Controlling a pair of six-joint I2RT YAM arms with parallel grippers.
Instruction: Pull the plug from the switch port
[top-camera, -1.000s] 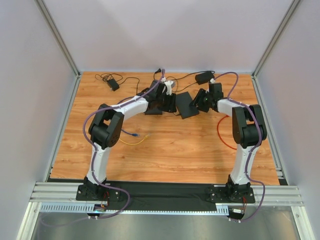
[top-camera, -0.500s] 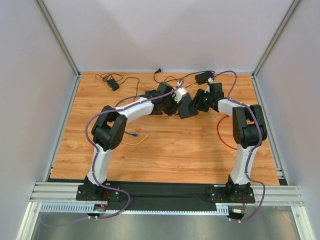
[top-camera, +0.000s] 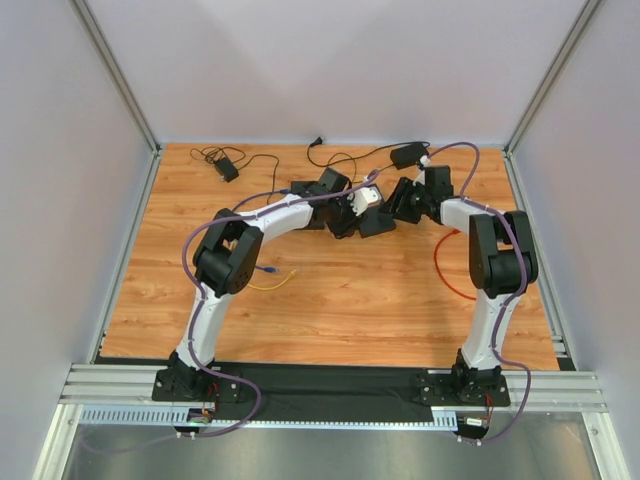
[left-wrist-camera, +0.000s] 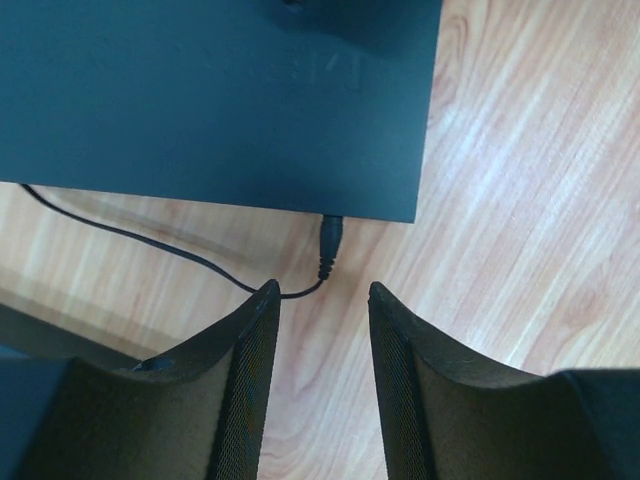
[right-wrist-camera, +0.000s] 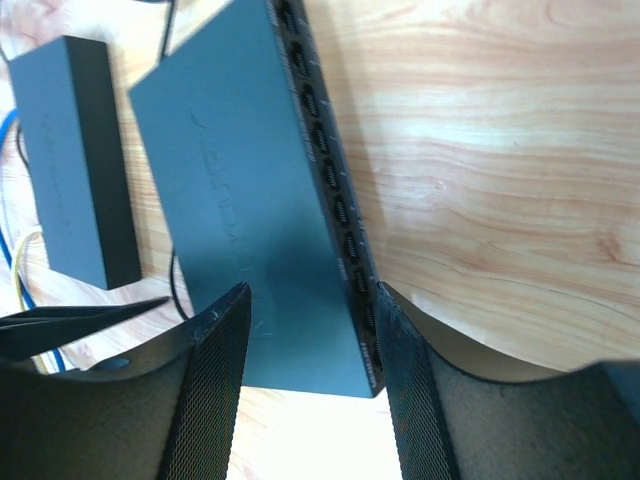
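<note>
Left arm (top-camera: 270, 215): extended forward, angled inward.
Left gripper (left-wrist-camera: 323, 290): jaws parted, empty.
Right arm (top-camera: 495, 260): extended forward, angled inward.
Right gripper (right-wrist-camera: 312, 290): jaws parted over switch's edge, empty.

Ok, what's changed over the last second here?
The left arm turned and lowered the left claw at the switch. It now hangs open just short of the plug. Nothing was taken hold of or let go. The right claw still hangs open at the switch's end, and the plug is still in its port.
</note>
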